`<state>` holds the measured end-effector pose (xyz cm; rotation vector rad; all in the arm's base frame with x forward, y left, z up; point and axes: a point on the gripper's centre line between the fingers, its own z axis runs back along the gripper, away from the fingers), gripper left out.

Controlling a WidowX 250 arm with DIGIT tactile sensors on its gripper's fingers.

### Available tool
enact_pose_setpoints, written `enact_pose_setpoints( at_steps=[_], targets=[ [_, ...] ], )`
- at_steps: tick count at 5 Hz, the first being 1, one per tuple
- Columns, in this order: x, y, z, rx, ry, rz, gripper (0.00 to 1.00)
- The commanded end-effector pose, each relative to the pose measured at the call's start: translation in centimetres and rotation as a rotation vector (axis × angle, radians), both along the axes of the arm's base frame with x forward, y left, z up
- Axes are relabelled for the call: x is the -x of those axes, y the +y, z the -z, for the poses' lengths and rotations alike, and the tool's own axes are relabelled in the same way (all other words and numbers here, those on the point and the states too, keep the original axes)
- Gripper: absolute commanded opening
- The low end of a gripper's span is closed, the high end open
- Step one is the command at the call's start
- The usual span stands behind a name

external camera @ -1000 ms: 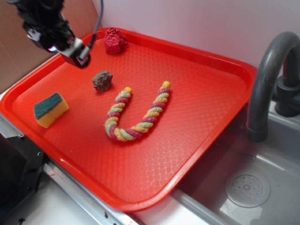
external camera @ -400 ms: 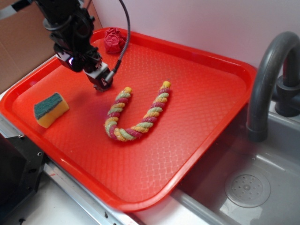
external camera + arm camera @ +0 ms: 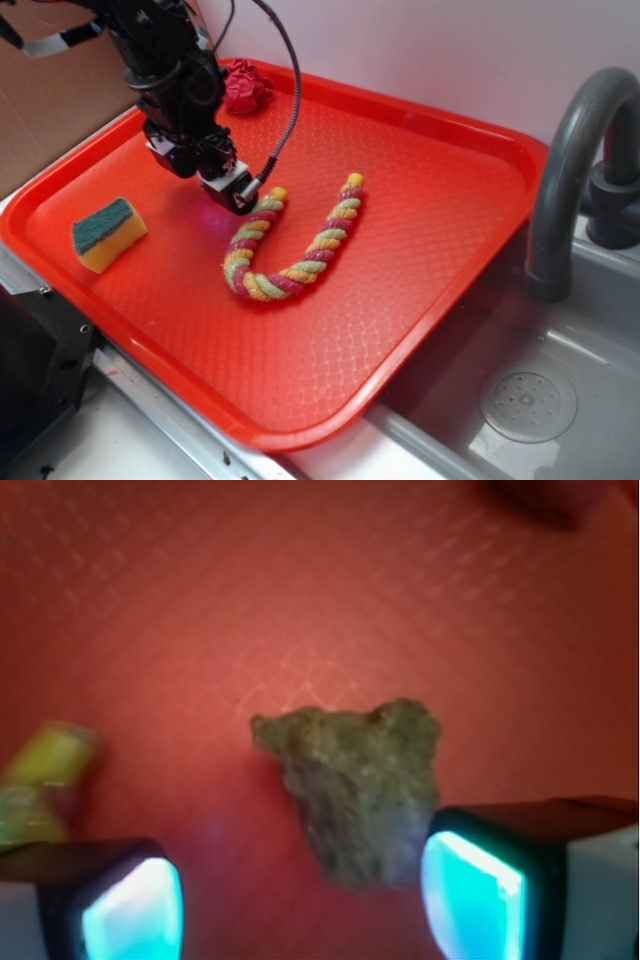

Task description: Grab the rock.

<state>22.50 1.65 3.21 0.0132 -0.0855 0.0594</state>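
The red tray (image 3: 450, 250) holds a rope (image 3: 290, 240), a sponge (image 3: 108, 233) and a cloth ball (image 3: 243, 87). The fingers (image 3: 300, 900) are spread open low over it, just beside the rope's end. The rock (image 3: 358, 785) lies on the tray between them, nearer the right-hand pad, its long axis running up and down the wrist view, narrow end toward the camera.

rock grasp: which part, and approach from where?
Come straight down and pinch the rock across its narrow lower end, between the fingers. It tapers from a wide top edge to a blunt tip, lying flat on the tray. The gripper is open, but the rock sits close to one finger, so centre first.
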Motion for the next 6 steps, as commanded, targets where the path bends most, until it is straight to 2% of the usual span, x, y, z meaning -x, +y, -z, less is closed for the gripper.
enact_pose_setpoints(
  at_steps=[1, 3, 4, 6],
  targets=[
    [-1.91, 0.82, 0.15, 0.019, -0.033, 0.004, 1.0],
    [-2.54, 1.0, 0.53, 0.015, -0.025, 0.004, 1.0],
    [-2.54, 0.96, 0.73, 0.013, -0.02, 0.01, 0.0],
    [-2.25, 1.12, 0.2, -0.011, 0.026, -0.011, 0.0]
  ],
)
